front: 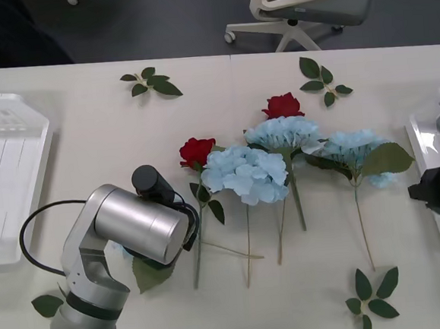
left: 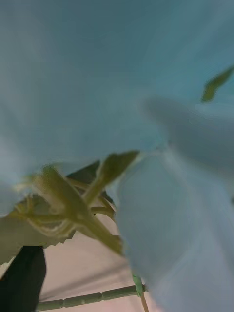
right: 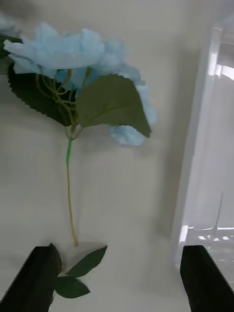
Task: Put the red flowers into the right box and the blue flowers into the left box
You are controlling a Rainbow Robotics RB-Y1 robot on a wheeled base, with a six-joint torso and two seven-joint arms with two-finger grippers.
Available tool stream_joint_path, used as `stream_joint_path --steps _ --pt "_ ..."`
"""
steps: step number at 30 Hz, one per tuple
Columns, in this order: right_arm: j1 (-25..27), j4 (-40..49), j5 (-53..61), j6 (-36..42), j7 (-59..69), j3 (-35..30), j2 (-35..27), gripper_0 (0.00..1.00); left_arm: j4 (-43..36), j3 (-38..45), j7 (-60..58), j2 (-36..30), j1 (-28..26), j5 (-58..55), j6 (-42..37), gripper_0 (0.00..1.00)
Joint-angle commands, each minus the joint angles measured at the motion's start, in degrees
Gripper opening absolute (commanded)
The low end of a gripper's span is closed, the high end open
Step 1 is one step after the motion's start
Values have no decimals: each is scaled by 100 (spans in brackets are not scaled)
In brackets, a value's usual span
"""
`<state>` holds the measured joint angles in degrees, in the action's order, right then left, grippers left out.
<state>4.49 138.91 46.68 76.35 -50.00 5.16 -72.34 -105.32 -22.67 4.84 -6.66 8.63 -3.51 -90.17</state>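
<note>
Little of the sorting looked done. The left box [front: 8, 189] sat at nine o'clock on the surface [front: 87, 121], with no flowers seen in it. The right box [front: 426, 163] lay at three o'clock, partly hidden by the right gripper [right: 117, 282], which hovered at its rim with jaws wide and empty.

Two red flowers [front: 197, 150] and three blue flowers [front: 245, 174] lay near the centre of the surface, stems pointing toward six o'clock. The left gripper [front: 147, 250] hung at seven o'clock over a green leaf; its wrist view showed pale blue petals close up, but whether its jaws held anything could not be told.
</note>
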Motion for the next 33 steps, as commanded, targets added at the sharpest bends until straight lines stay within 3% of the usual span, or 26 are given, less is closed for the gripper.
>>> stream_joint_path --steps 1,2,3,7,10,21,33 --pt "-1029 -197 -1 -24 289 1136 -298 74 3 -27 -150 24 121 -1 17 28" --pt "-1372 -356 -18 -24 342 1558 -298 74 47 -27 -141 24 121 8 17 10" --pt "-1732 -531 -36 -41 456 1989 -298 74 73 -36 -132 24 121 26 26 0" --pt "-2840 -1147 -308 -217 650 3395 -87 74 73 -27 -123 24 121 26 26 0" --pt "-3393 -1727 -546 -454 711 4098 238 74 73 -36 -115 24 121 26 26 0" --pt "-4220 -3669 -897 -1237 790 5179 1232 74 -718 -97 -123 -275 113 149 -194 0" --pt "-4246 -4012 -660 -1360 905 5205 1522 74 -2432 -396 211 -1365 113 325 -528 0"
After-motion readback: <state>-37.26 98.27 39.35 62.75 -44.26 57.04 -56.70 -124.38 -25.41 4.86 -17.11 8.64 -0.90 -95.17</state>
